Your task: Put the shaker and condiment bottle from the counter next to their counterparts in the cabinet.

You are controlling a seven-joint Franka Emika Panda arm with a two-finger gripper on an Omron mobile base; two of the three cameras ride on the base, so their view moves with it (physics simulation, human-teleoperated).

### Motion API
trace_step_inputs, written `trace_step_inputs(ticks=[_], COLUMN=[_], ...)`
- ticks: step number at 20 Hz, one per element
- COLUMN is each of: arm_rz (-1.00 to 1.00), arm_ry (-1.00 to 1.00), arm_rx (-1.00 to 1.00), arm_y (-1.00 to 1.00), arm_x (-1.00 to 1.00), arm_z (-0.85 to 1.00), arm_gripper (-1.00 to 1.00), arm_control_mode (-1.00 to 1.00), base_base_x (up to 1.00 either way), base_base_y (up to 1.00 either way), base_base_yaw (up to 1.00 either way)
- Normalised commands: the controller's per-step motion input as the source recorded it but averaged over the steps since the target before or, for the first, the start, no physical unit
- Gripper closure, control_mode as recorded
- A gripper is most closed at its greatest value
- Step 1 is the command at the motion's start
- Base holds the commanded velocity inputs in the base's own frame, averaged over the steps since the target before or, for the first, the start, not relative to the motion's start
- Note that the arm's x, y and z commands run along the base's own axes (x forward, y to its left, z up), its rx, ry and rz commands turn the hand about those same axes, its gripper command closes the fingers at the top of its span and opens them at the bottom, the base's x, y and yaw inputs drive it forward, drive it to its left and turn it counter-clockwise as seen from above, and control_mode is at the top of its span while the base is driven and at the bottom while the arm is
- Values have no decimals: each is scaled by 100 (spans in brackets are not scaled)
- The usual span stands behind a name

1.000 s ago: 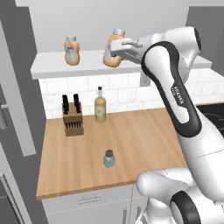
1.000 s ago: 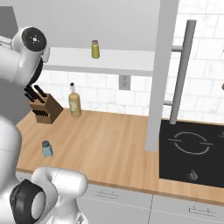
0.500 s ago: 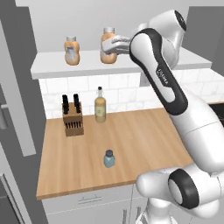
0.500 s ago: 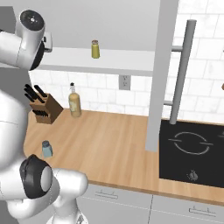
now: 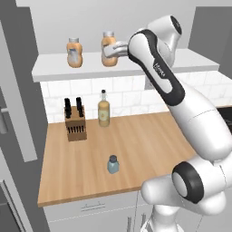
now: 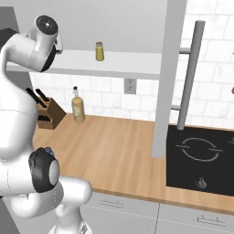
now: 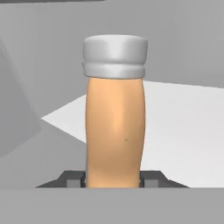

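My gripper (image 5: pixel 112 50) is shut on the condiment bottle (image 5: pixel 108 48), a squat orange bottle with a pale cap, and holds it upright at the cabinet's shelf board (image 5: pixel 90 70). In the hand view the condiment bottle (image 7: pixel 114 127) stands between my fingertips (image 7: pixel 72 178), its base hidden. Its orange counterpart (image 5: pixel 74 52) stands on the shelf a little to the left. The olive-green shaker (image 6: pixel 99 51) sits farther right on the shelf (image 6: pixel 128 64). The blue-grey shaker (image 5: pixel 113 164) stands on the wooden counter (image 5: pixel 145 149) near its front edge.
A knife block (image 5: pixel 75 122) and a tall amber bottle (image 5: pixel 103 108) stand at the back of the counter against the tiled wall. A black cooktop (image 6: pixel 201 160) lies to the right, beyond a grey panel (image 6: pixel 164 77) and a vertical handle (image 6: pixel 189 73).
My arm has carried the condiment bottle to the left over the shelf, closer to the orange counterpart. The shaker on the counter has not moved.
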Motion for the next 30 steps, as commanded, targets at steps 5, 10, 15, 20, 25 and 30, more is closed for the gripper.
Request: trace_step_inputs(ticks=[5,10,15,20,25,30], arm_rz=[0,0,1,2,4,6], arm_ry=[-16,-7,-16,-6,4,4], arm_rx=[-7,0,0,1,6,6], arm_y=[31,20,0,0,3,10], arm_x=[32,31,41,44,51,49], arm_z=[-32,-17,-7,-9,-2,-4], arm_gripper=[100,100,100,100,100,100], arm_control_mode=[-100,-100,-100,-100,-100,-100], base_base_x=[0,0,0,0,0,0], base_base_y=[0,0,0,0,0,0], base_base_yaw=[0,0,0,0,0,0])
